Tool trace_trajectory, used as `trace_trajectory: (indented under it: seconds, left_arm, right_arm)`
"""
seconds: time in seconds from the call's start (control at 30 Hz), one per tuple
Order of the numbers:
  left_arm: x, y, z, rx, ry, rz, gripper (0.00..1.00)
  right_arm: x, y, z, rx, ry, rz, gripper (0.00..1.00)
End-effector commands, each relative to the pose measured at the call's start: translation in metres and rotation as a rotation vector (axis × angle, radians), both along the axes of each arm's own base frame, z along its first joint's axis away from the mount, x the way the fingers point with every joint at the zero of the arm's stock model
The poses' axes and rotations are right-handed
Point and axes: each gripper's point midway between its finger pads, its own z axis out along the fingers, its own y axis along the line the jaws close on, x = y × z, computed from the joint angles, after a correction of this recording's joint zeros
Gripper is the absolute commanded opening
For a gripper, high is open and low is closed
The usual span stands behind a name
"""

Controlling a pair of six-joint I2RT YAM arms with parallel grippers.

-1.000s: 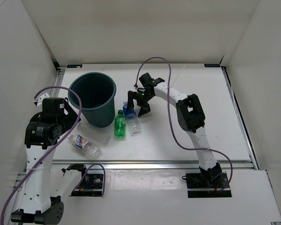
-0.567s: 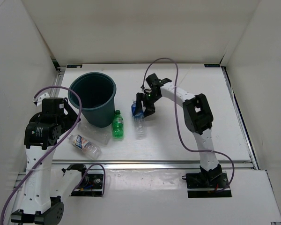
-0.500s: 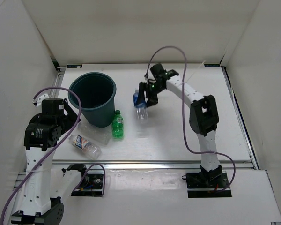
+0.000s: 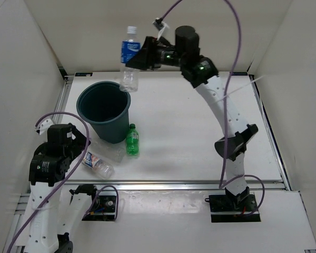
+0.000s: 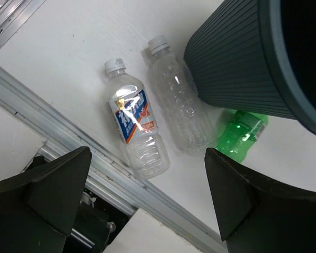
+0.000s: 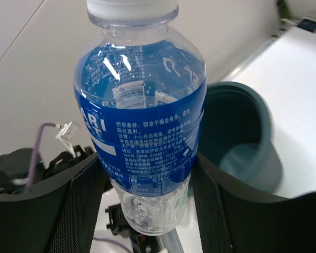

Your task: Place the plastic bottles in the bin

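Observation:
My right gripper (image 4: pixel 138 59) is shut on the clear bottle with the blue label (image 4: pixel 129 57), held upright high above the far rim of the dark teal bin (image 4: pixel 111 130). In the right wrist view that bottle (image 6: pixel 142 116) sits between the pads (image 6: pixel 81 205), with the bin (image 6: pixel 253 132) below. A green bottle (image 4: pixel 132 140), a plain clear bottle (image 4: pixel 109 150) and a white-red-blue labelled bottle (image 4: pixel 96 162) lie by the bin's near side. My left gripper (image 5: pixel 147 195) hangs open above the labelled bottle (image 5: pixel 134 126) and the plain bottle (image 5: pixel 176 103).
An aluminium rail (image 4: pixel 174 184) runs along the table's near edge, close in front of the lying bottles. White walls enclose the table on the left, right and back. A purple cable (image 4: pixel 229 79) loops from the raised right arm.
The right gripper shut on the blue-label bottle beside the green one and lifted it up and left to above the bin. The left arm sank a little.

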Motion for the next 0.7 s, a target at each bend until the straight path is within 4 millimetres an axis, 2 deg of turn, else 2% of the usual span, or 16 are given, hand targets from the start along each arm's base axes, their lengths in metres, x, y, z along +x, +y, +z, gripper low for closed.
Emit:
trace_trajectory:
  seconds: [0.0,0.1,0.13,0.17,0.2,0.23,0.3,0.37,0.4,0.47,0.5,0.53,0.57,0.6,0.63,0.67]
  left_arm:
    - [0.0,0.004,0.019,-0.002,-0.127,0.025,1.0]
    - [-0.005,0.008,0.028,-0.008,-0.19,0.058,1.0]
    - [-0.004,0.007,0.032,-0.011,-0.218,0.058,1.0]
    - [-0.002,0.006,0.037,-0.01,-0.234,0.042,1.0]
    - [-0.002,0.004,0.041,-0.019,-0.259,0.035,1.0]
    - [-0.003,0.003,0.047,-0.028,-0.288,0.028,1.0]
    - [-0.003,0.003,0.048,-0.028,-0.288,0.028,1.0]
    - [-0.007,0.004,0.043,-0.029,-0.266,0.043,1.0]
    - [-0.006,0.004,0.039,-0.041,-0.259,0.054,1.0]
    - [-0.009,0.008,0.035,-0.029,-0.256,0.081,1.0]
    - [-0.01,0.008,0.032,-0.038,-0.257,0.089,1.0]
    - [-0.013,0.01,0.035,-0.042,-0.278,0.106,1.0]
    - [-0.013,0.012,0.032,-0.034,-0.281,0.116,1.0]
    - [-0.013,0.012,0.027,-0.044,-0.277,0.125,1.0]
    - [-0.015,0.014,0.029,-0.046,-0.293,0.145,1.0]
    - [-0.017,0.018,0.026,-0.042,-0.303,0.167,1.0]
  right_arm:
    - [0.016,0.053,-0.031,0.033,0.007,0.002,0.46]
    - [0.031,0.074,-0.05,0.04,0.01,-0.02,0.5]
    - [0.032,0.073,-0.046,0.046,0.003,-0.029,0.5]
    - [0.035,0.076,-0.054,0.037,0.013,-0.029,0.5]
    - [0.037,0.076,-0.052,0.045,0.003,-0.038,0.51]
    - [0.033,0.079,-0.052,0.045,0.004,-0.029,0.54]
    - [0.035,0.081,-0.057,0.036,0.002,-0.029,0.61]
    - [0.035,0.08,-0.063,0.011,0.003,-0.028,0.92]
    - [0.03,0.076,-0.06,0.003,0.011,-0.028,1.0]
    - [0.028,0.064,-0.056,-0.032,-0.008,-0.069,1.0]
    - [0.022,0.044,-0.032,-0.015,-0.026,-0.089,1.0]
    - [0.035,0.025,-0.047,-0.052,0.014,-0.128,1.0]
    - [0.038,0.012,-0.045,-0.051,0.043,-0.153,1.0]
    - [0.031,-0.007,-0.029,-0.029,0.066,-0.171,1.0]
    - [0.043,-0.032,-0.035,-0.043,0.115,-0.217,1.0]
    - [0.038,-0.046,-0.055,-0.072,0.182,-0.221,1.0]
